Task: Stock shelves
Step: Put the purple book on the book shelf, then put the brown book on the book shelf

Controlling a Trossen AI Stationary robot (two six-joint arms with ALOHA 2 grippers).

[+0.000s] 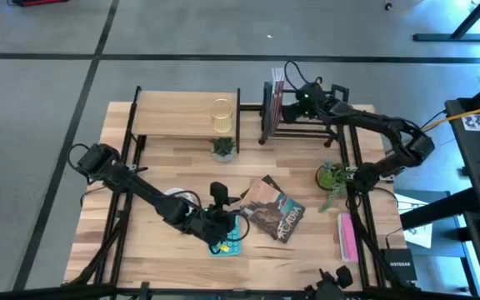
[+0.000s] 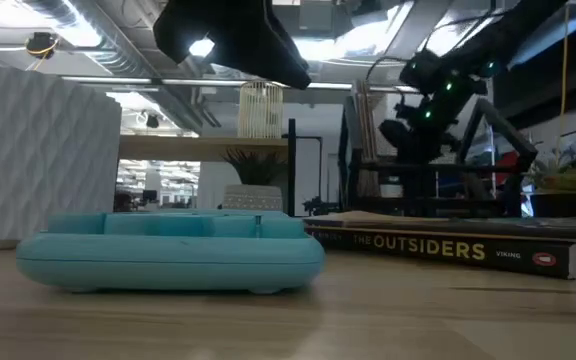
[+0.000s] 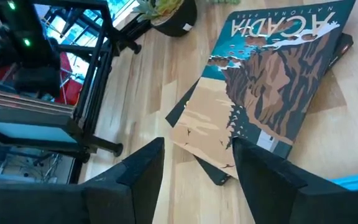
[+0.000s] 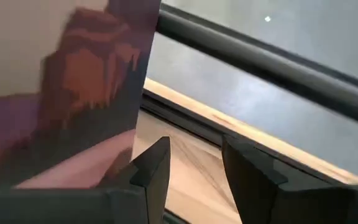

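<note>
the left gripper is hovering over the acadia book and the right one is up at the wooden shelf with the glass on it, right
Not quite. The left gripper is by the Acadia book, but the right gripper is at the black metal rack where books stand upright, not at the wooden shelf with the glass. The high view shows this.

**Tabletop and its load**

We note a light-wood table (image 1: 157, 179). At its far edge stand a wood-board shelf (image 1: 186, 114) and a black bar rack (image 1: 294, 117). On the tabletop lie stacked books (image 1: 272, 208), a teal tray (image 1: 227, 242), a pink book (image 1: 347, 236), and two potted plants (image 1: 223, 148) (image 1: 332, 177).
</note>
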